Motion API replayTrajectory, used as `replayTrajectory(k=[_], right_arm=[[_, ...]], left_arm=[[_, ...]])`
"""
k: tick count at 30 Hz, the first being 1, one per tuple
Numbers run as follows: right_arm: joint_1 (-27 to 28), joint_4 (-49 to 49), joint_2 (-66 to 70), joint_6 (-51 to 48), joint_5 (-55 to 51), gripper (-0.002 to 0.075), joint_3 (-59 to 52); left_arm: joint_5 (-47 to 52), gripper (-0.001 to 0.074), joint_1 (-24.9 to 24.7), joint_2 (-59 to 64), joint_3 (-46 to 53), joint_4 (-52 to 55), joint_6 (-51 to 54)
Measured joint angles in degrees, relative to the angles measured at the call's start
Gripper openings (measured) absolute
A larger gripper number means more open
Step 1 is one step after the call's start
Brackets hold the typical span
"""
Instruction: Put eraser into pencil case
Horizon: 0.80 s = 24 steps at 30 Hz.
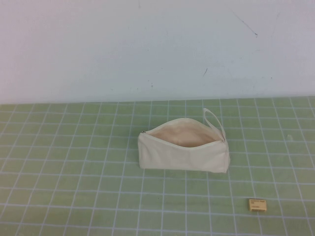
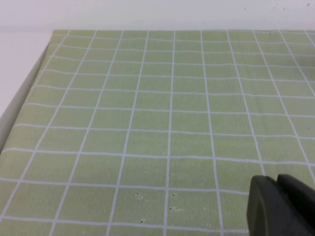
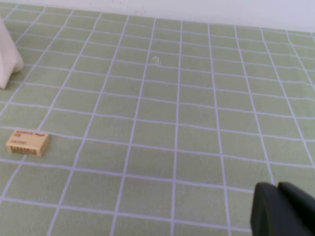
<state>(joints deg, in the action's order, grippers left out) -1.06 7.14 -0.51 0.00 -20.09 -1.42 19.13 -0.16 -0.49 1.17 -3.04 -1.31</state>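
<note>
The cream pencil case (image 1: 184, 150) lies in the middle of the green grid mat, its zip open and beige lining showing, loop strap (image 1: 215, 121) at its right end. The tan eraser (image 1: 257, 205) lies flat on the mat to the front right of the case, apart from it. It also shows in the right wrist view (image 3: 27, 143), with a corner of the pencil case (image 3: 9, 56) at that view's edge. My left gripper (image 2: 278, 183) is shut and empty over bare mat. My right gripper (image 3: 277, 189) is shut and empty, well away from the eraser. Neither arm shows in the high view.
The green grid mat (image 1: 74, 162) covers the table up to a white wall (image 1: 147, 44) at the back. The mat's left edge (image 2: 24, 98) shows in the left wrist view.
</note>
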Motion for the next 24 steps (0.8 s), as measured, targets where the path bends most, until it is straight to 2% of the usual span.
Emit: replayTrajectory(k=[6,10,12,18,20,24], right_arm=[[0.0,-0.2,0.0,0.0,0.0,-0.0001,0.0],[0.0,-4.3,0.0,0.0,0.0,-0.0001,0.0],[0.0,-10.2,0.0,0.9,0.0,-0.0001,0.0],[0.0,-42.2,0.0,10.1,-0.6,-0.0001,-0.2],[0.0,-46.5,0.0,10.8,-0.2,-0.0001,-0.2],[0.0,-46.1,0.0,11.7,2.2,-0.0001,-0.2]], left_arm=[[0.0,-0.0001,0.0,0.0,0.0,0.0,0.0],[0.0,-0.0001,0.0,0.0,0.0,0.0,0.0],[0.0,-0.0001,0.0,0.0,0.0,0.0,0.0],[0.0,-0.0001,0.0,0.0,0.0,0.0,0.0],[0.0,-0.0001,0.0,0.0,0.0,0.0,0.0],[0.0,-0.0001,0.0,0.0,0.0,0.0,0.0]])
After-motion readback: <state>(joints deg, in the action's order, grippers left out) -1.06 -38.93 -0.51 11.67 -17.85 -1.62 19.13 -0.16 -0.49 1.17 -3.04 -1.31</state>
